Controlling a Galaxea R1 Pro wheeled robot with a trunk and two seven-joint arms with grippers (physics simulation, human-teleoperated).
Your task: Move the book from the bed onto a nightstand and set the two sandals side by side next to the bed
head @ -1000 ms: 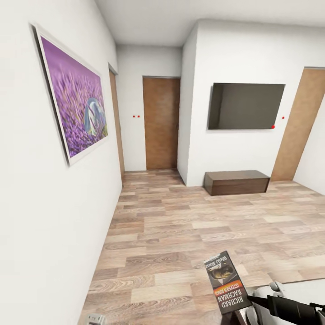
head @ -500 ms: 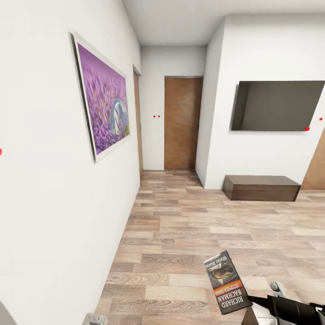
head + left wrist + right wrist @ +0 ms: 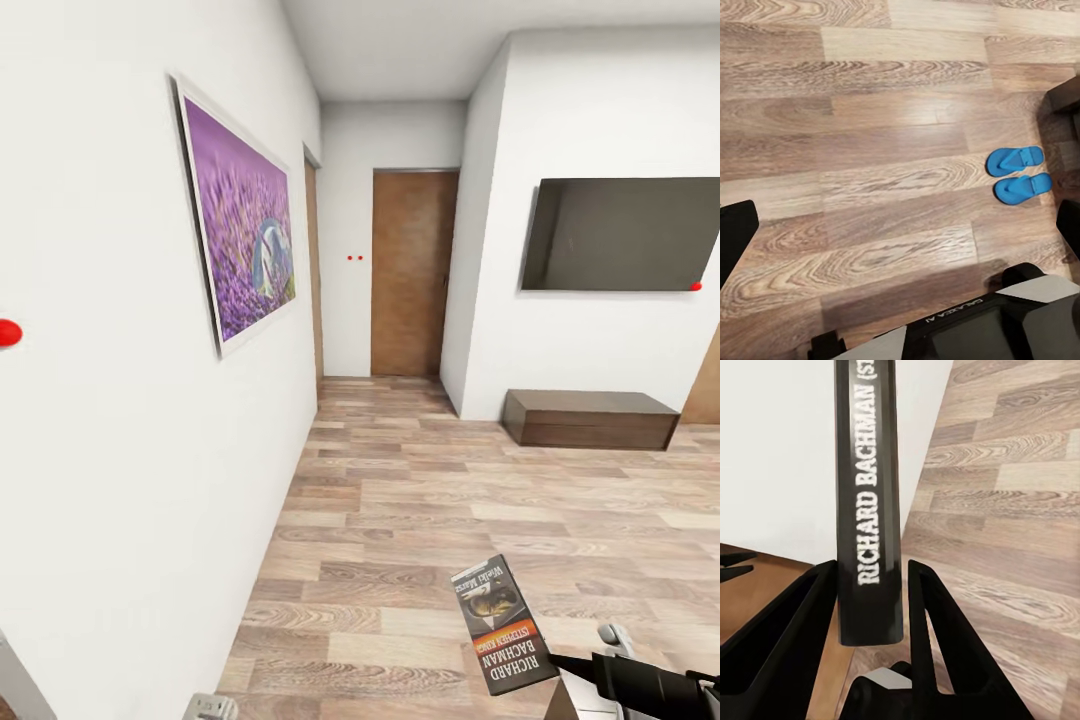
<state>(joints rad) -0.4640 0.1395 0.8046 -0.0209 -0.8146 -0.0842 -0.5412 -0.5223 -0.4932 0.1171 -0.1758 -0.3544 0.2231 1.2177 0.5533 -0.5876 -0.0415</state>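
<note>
In the head view a framed lavender picture [image 3: 243,212] hangs on the left wall, a brown door [image 3: 413,272] closes the corridor, and a dark TV [image 3: 621,235] hangs above a low brown bench [image 3: 590,418]. The left gripper's [image 3: 900,232] fingers stand wide apart over plank floor [image 3: 870,150], two blue sandals [image 3: 1018,174] lying side by side. The right gripper [image 3: 871,585] clamps the Richard Bachman book [image 3: 868,495] by its spine, upright

"RICHARD BACHMAN" on book [image 3: 868,502] spine and cover, "GALAXEA" on robot base [image 3: 967,330]
</note>
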